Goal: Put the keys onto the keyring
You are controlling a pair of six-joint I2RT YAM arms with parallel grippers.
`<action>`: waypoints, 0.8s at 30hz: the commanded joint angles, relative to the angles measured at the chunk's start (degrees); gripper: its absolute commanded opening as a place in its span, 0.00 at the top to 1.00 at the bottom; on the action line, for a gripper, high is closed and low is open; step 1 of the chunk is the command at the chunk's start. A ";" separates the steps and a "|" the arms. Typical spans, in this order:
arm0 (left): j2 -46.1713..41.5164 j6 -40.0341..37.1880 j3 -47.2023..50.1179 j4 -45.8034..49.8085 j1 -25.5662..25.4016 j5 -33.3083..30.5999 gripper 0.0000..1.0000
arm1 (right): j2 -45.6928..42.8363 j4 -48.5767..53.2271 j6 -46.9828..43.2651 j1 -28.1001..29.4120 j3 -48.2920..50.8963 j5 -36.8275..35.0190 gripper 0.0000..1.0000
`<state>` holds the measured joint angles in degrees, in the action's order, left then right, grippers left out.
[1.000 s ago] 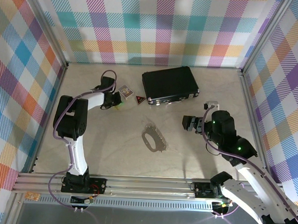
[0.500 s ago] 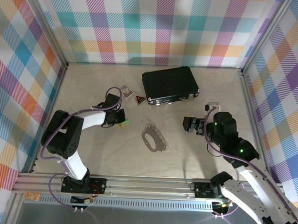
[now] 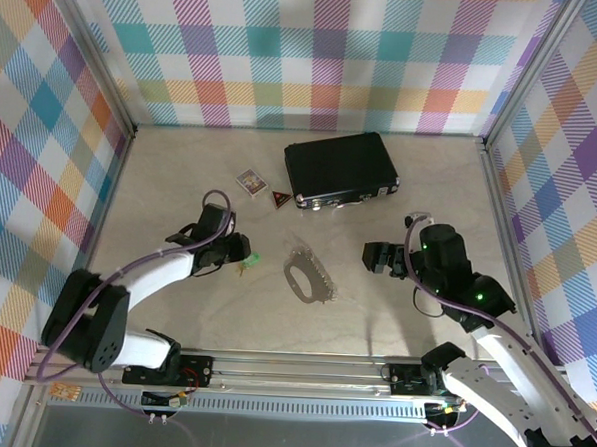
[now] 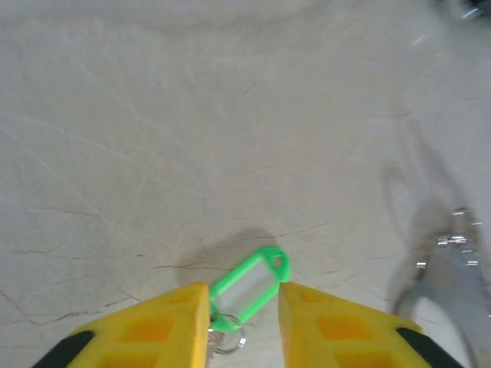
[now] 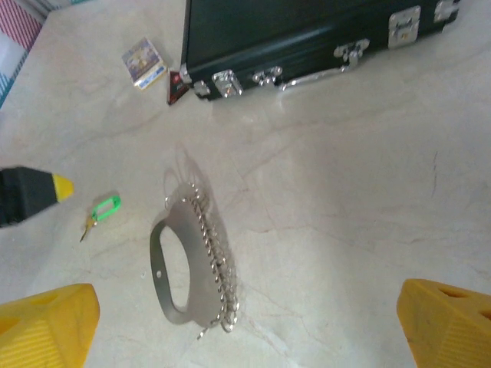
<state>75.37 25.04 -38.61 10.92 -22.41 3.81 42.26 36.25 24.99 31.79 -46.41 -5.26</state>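
Observation:
The key [image 3: 254, 257] has a bright green head and lies on the table just left of the keyring [image 3: 309, 274], a silvery oval loop with a chain-like strip along its right side. My left gripper [image 3: 243, 255] sits low over the key. In the left wrist view the green head [image 4: 253, 280] lies in the gap between the yellow fingers [image 4: 165, 330], touching at most the left one, so the left gripper [image 4: 244, 297] is open. My right gripper [image 3: 375, 256] is wide open, right of the keyring [image 5: 198, 280], with the key [image 5: 103, 208] beyond it.
A black case [image 3: 341, 171] lies at the back middle. A small red triangular tag [image 3: 280, 197] and a little patterned card box [image 3: 249, 182] lie to its left. Plaid walls close in the table on three sides.
My left arm swung from the back, beside the card box, forward towards the keyring, and the green key travelled with it. The right gripper barely shifted.

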 commanded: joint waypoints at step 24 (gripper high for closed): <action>4.84 -0.22 -3.04 -10.12 -7.35 24.43 0.58 | 6.58 -6.51 3.00 5.65 6.62 13.76 0.01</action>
<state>79.37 24.29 -40.88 4.69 -28.88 25.47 48.21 33.04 30.24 37.15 -41.04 5.85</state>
